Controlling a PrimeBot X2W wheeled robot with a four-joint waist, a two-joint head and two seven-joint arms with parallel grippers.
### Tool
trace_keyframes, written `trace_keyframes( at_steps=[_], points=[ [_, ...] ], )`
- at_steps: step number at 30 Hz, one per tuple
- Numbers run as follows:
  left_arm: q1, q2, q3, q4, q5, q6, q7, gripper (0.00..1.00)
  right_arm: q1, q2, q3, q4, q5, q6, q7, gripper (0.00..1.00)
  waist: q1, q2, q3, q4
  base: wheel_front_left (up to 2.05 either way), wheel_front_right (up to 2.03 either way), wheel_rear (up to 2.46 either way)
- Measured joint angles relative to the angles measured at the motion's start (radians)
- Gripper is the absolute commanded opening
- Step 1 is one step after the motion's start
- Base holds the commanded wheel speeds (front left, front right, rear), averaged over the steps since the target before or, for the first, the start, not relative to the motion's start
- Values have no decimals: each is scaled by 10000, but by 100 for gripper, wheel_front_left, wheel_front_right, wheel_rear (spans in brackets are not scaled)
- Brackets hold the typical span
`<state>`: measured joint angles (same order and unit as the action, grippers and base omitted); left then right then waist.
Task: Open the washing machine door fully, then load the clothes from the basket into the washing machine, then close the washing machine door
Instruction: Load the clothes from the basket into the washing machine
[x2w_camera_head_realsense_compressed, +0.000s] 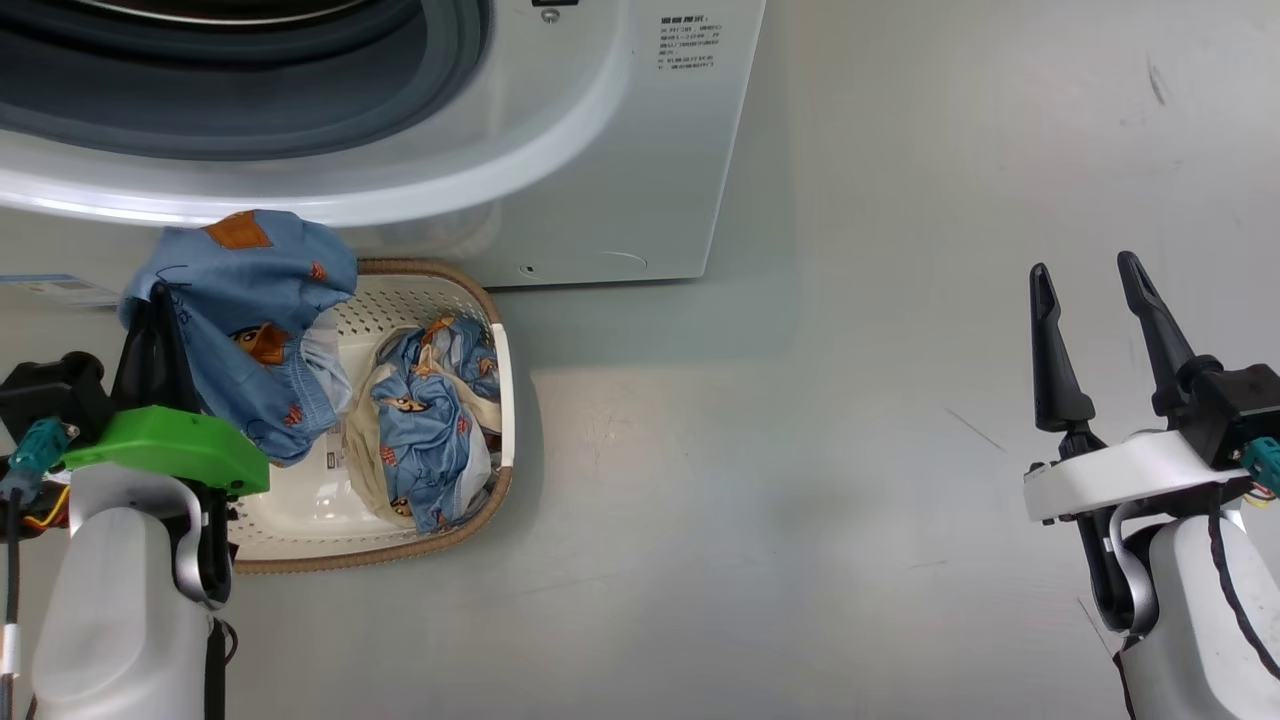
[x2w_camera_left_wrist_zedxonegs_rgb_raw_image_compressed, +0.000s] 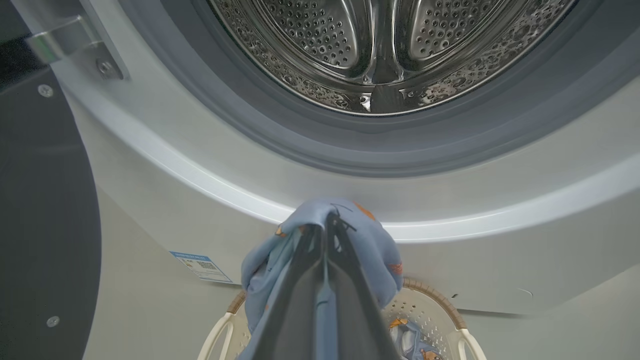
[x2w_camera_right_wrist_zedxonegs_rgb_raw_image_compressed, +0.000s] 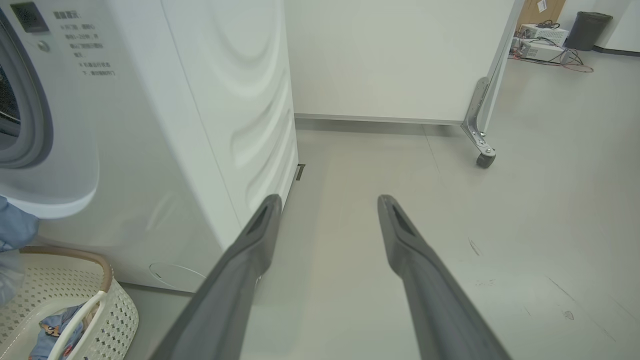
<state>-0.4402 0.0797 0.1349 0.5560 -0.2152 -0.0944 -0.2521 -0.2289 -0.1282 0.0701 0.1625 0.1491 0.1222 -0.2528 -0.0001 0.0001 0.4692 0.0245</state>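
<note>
Above basket (x2w_camera_head_realsense_compressed: 507, 395), left gripper (x2w_camera_head_realsense_compressed: 158, 300) around clothes (x2w_camera_head_realsense_compressed: 262, 280)

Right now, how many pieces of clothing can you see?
2. One blue printed piece is pinched in the fingers of the left gripper, raised over the basket. One crumpled blue-and-cream bundle lies inside the basket; it may hide more pieces.
</note>
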Motion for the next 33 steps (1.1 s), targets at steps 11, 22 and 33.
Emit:
trace_keyframes(
  at_steps=[11, 22, 33],
  points=[
    [839, -293, -23, -1639, 128, -121, 0, 0, 449, -10, -52, 107, 92, 0, 0, 100, 0, 0, -1243, 119, 0, 0, 0],
    [1639, -313, 56, -2968, 174, -194, -2, 0, 824, 10, -17, 261, 109, 0, 0, 100, 0, 0, -2243, 311, 0, 0, 0],
    [2822, -322, 251, -3317, 320, -198, 0, 0, 1216, 104, 102, 472, 111, 0, 0, 100, 0, 0, -3106, 259, 0, 0, 0]
  ],
)
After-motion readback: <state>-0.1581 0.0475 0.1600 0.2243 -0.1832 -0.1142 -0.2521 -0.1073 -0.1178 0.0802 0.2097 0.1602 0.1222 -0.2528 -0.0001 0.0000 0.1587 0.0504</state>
